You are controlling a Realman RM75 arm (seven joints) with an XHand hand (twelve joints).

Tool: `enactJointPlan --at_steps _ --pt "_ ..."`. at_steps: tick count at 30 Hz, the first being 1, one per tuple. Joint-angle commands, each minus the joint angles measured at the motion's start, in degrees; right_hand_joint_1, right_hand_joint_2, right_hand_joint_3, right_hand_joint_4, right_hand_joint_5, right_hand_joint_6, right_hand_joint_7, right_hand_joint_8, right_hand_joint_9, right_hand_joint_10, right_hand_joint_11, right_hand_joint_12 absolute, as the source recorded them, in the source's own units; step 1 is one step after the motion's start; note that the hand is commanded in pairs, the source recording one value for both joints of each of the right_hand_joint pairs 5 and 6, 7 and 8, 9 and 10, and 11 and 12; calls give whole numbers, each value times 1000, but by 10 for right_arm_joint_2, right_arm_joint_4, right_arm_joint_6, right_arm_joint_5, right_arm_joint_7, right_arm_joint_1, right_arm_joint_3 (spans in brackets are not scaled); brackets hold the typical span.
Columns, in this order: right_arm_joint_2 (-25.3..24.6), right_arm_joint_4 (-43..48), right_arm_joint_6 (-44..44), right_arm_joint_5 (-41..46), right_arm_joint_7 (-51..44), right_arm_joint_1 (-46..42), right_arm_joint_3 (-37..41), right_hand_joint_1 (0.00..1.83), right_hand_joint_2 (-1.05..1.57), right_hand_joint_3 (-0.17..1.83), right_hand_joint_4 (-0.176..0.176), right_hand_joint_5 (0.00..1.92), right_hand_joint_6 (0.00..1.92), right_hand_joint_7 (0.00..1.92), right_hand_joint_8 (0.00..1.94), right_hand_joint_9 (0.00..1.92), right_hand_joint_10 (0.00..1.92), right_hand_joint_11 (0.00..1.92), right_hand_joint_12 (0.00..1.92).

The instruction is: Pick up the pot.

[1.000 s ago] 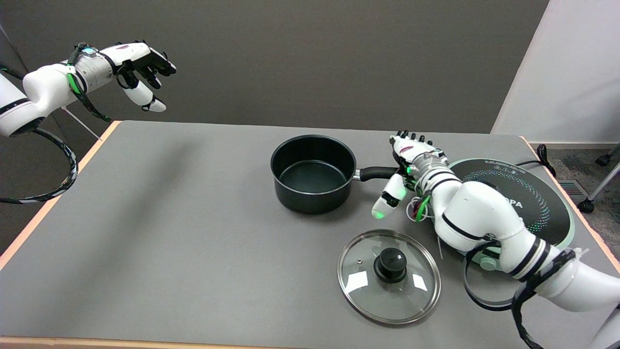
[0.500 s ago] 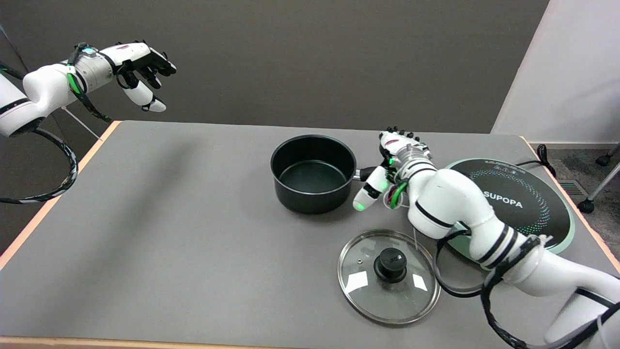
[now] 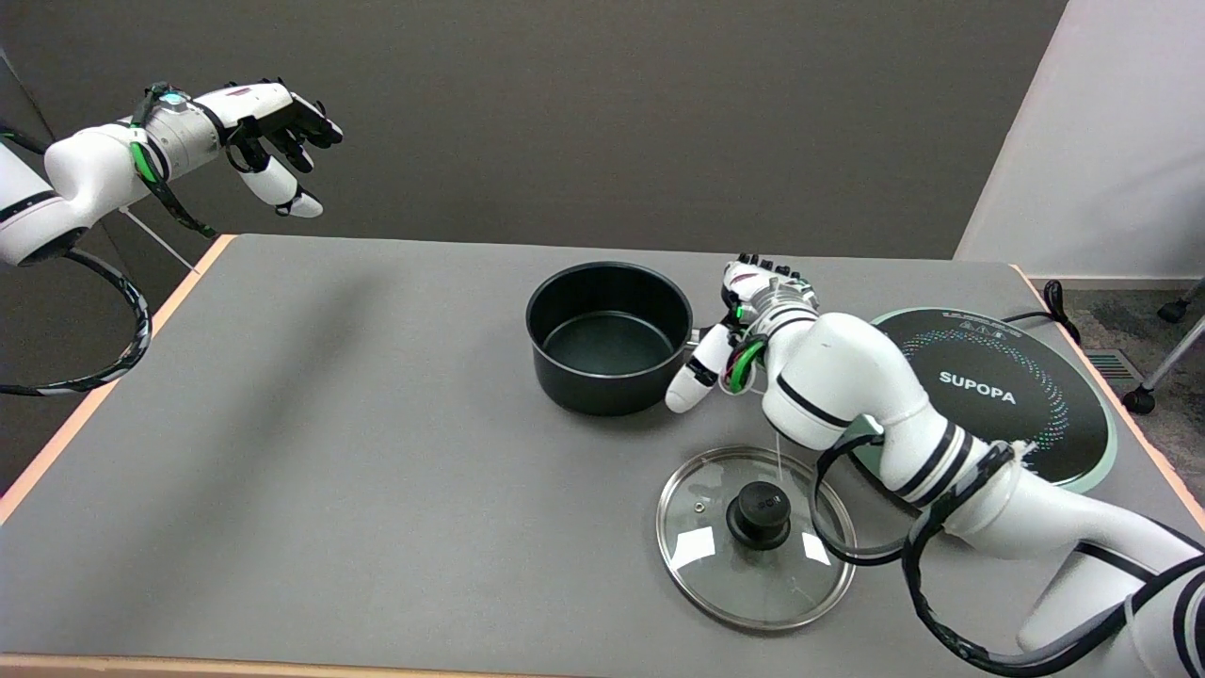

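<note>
- The pot (image 3: pixel 609 339) stands upright and open on the worktop (image 3: pixel 377 471), near its far middle; it looks rigid, metal, fairly heavy, with smooth sides.
- Its side handle, pointing right, is the sensible hold but is mostly hidden.
- The right hand (image 3: pixel 744 315) covers that handle; whether it grips yet, I cannot tell.
- A glass lid (image 3: pixel 756 537) lies nearer; a cooker plate (image 3: pixel 1026 395) sits far right.

We see the black pot (image 3: pixel 608 337) standing upright on the grey counter (image 3: pixel 329 452), our right hand (image 3: pixel 744 315) over its side handle with the thumb hanging beside the pot's wall. A glass lid (image 3: pixel 756 537) lies nearer us, and a round cooktop (image 3: pixel 1017 395) sits to the right.
</note>
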Motion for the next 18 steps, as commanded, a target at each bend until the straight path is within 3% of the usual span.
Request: enactJointPlan --at_steps 1,15,18 --pt "-21 -2 45 12 -49 18 3 1232 -557 734 -72 17 17 17 17 17 17 17 17" --pt "-25 -15 36 10 -73 13 4 1217 -560 718 -49 16 16 16 16 16 16 16 16" --pt "-25 -15 27 10 -73 8 -3 1200 -728 1182 -9 44 44 44 44 44 44 44 44"
